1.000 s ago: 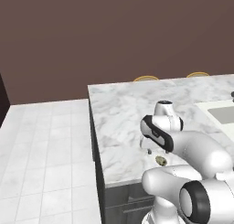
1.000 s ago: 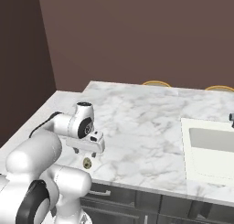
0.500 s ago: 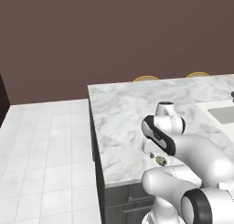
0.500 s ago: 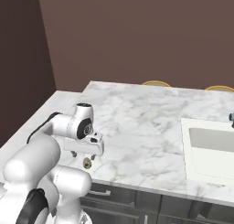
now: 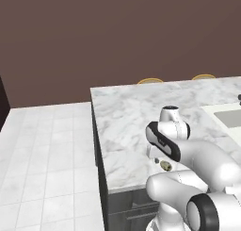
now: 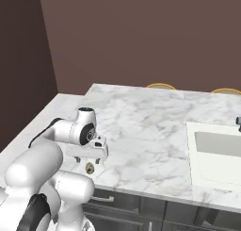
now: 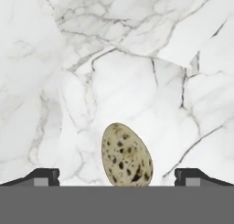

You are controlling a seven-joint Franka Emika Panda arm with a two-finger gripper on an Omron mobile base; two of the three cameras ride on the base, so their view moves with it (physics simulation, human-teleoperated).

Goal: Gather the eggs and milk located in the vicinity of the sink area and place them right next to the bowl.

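One egg (image 7: 126, 155) is what matters here. It lies on the marble counter (image 5: 127, 117) close to the front edge, near the front left corner. The gripper (image 7: 116, 177) hangs right over it, spread wide, with a tip (image 7: 43, 176) on each side and clear marble between each tip and the shell. The egg's long axis runs across the line between the tips, narrow end pointing away from the hand, so they'd close on its short width. It looks centred, maybe a touch toward the right tip. I'd say go straight down, then pinch. The sink (image 6: 219, 152) sits well apart, toward the counter's right end.
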